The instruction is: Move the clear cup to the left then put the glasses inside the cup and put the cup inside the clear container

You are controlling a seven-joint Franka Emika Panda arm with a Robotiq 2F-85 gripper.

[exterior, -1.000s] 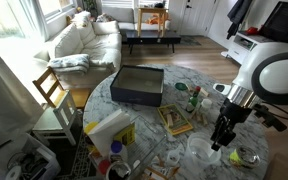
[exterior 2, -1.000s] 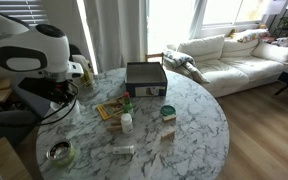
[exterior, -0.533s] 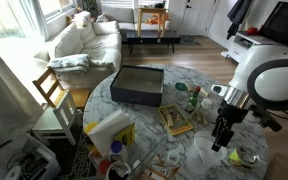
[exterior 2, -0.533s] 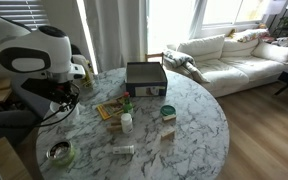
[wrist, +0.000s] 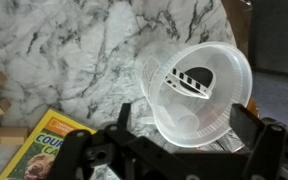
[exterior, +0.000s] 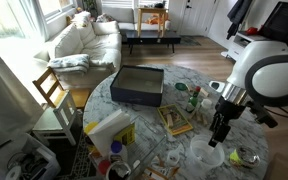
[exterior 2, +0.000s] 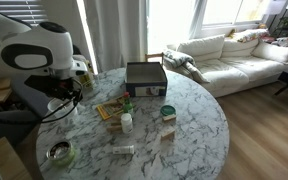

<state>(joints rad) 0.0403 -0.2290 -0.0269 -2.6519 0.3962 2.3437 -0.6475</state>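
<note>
Marble table (exterior 2: 194, 120), clear cup (wrist: 199, 100), white sofa (exterior 2: 229, 52)

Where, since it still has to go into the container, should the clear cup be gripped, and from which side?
Probably from above, taking the clear cup across its wall just under the rim: it stands mouth-up, round and wide, and the gripper hangs over it, jaws open either side.

I see a round marble table (exterior 2: 194, 132) on a wood floor (exterior 2: 271, 135). A white sofa (exterior 2: 224, 52) sits beyond it under bright, sunlit windows (exterior 2: 169, 20), and a wooden chair (exterior: 50, 90) stands just beside the table.
</note>
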